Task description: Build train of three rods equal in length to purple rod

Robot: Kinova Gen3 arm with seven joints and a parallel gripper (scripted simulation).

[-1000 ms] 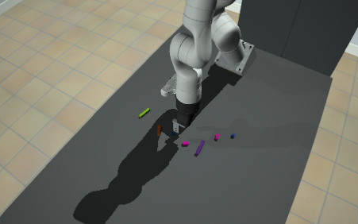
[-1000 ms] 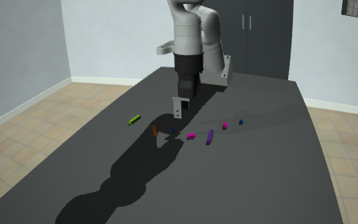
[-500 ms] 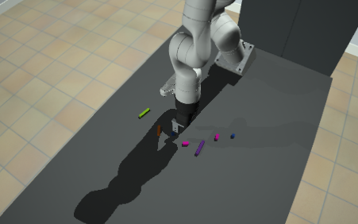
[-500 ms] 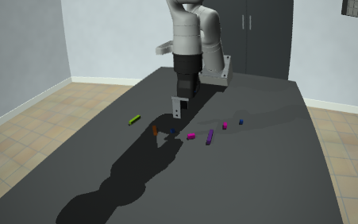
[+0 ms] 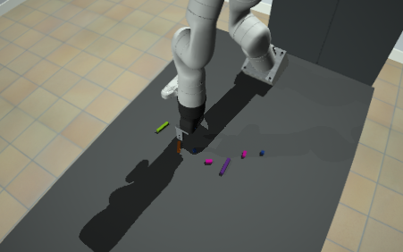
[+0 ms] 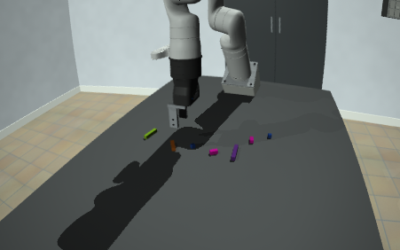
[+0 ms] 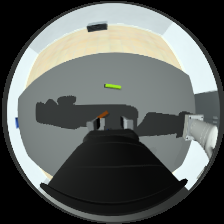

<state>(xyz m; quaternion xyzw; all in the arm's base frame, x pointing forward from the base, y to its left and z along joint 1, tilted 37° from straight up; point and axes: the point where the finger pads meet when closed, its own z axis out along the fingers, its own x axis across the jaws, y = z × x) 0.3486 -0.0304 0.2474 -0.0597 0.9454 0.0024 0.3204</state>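
A: Gripper [image 6: 178,116]?
B: Fingers wide apart, nothing between them. It hangs above the table [image 6: 288,199], over the orange rod [image 6: 173,145].

A: Purple rod [image 5: 224,166]?
B: Flat on the table, on the robot's left. A magenta rod [image 5: 208,161] lies just beside it, another magenta rod [image 5: 244,154] and a blue rod [image 5: 262,153] beyond.

A: Others?
B: A second blue rod [image 5: 194,151] near the orange one; the lime rod [image 5: 162,127] well apart.

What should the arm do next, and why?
Probably drop straight down so the open, empty gripper straddles the orange rod. It hangs just above that rod, and orange with a blue rod and the other blue rod would match the purple rod.
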